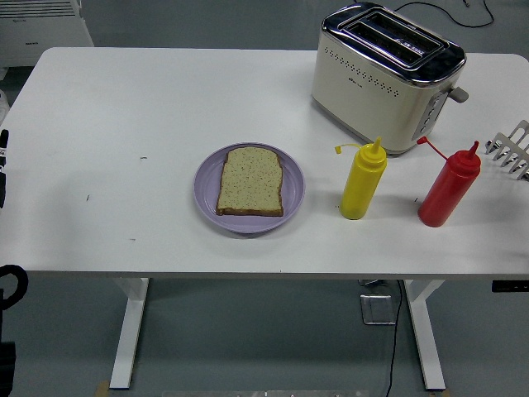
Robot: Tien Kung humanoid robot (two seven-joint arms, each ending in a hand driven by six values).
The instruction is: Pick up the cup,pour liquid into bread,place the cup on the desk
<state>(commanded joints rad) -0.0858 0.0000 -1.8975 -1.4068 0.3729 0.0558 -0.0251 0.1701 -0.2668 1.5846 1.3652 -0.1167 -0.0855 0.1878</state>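
Observation:
A slice of bread (250, 181) lies flat on a purple plate (207, 198) in the middle of the table. To its right stands a yellow squeeze bottle (362, 184), and further right a red squeeze bottle (448, 188), both upright with their caps hanging open. No cup shows anywhere. A black part of my left arm (3, 175) rests at the picture's left edge, far from the bottles. My right hand is out of the picture.
A cream and chrome toaster (383, 76) stands at the back right, close behind the bottles. A white rack (512, 149) pokes in at the right edge. The white table (124, 107) has a bare left half.

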